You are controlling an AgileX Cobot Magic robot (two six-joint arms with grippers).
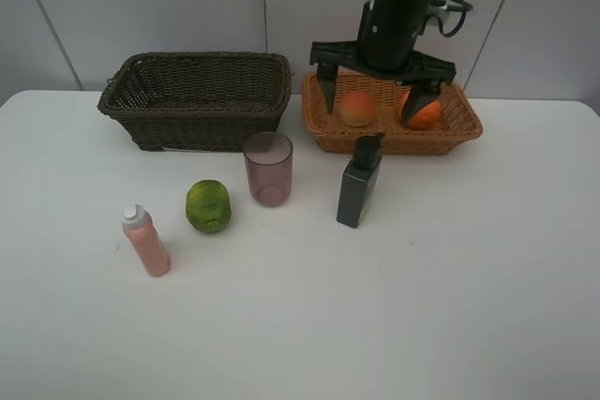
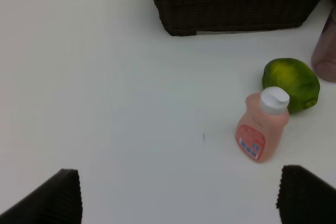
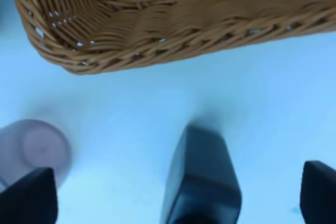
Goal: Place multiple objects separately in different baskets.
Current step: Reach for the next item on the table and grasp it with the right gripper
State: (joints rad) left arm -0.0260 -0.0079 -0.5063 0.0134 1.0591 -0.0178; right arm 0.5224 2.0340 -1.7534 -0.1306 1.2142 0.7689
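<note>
White table (image 1: pixel 450 316) all round. At the back, the deep basket (image 1: pixel 195 117) shows a dark brown weave, the shallow basket (image 1: pixel 394 141) a light orange-tan weave. Inside that one, the orange (image 1: pixel 424 115) is plain orange, the peach (image 1: pixel 357 108) red blushing over yellow. Out front, the round fruit (image 1: pixel 207 205) is mottled green with yellowish patches, the cup (image 1: pixel 268 169) see-through mauve, the pump bottle (image 1: pixel 359 186) near-black, the small bottle (image 1: pixel 146 245) pink with a white cap and reddish label

A white table (image 1: pixel 450 306) is seen filling most of the exterior high view. Its surface is matte and evenly lit, and only soft, short shadows are cast on it. Its far left corner is rounded. Behind it, a pale grey wall (image 1: pixel 159 7) is made up of flat panels divided by thin dark seams, one upright and two slanted.
</note>
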